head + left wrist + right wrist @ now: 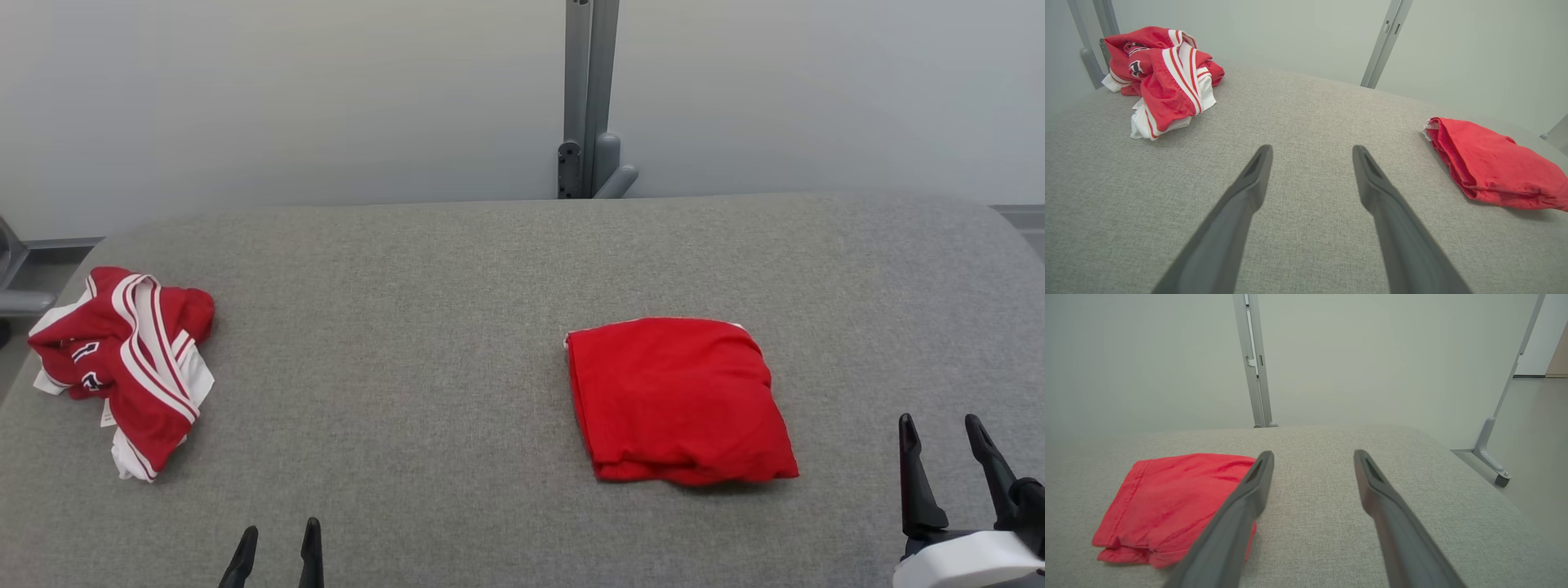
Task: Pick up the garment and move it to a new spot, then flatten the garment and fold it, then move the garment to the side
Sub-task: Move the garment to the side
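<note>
While both tools stand released over the grey fabric counter, we hold nothing: the left tool has its dark fingers spread with bare cloth between them, and so has the right tool. A folded plain red garment lies flat ahead of the right tool and to its left, near it but apart. We find no print on it, only a stitched hem in the right wrist view. A crumpled red-and-white striped garment sits well ahead and to the left of the left tool, by the counter's edge. It carries dark marks outlined in white and a small white tag, both too small for us to read. Beyond the counter rises a grey metal post.
</note>
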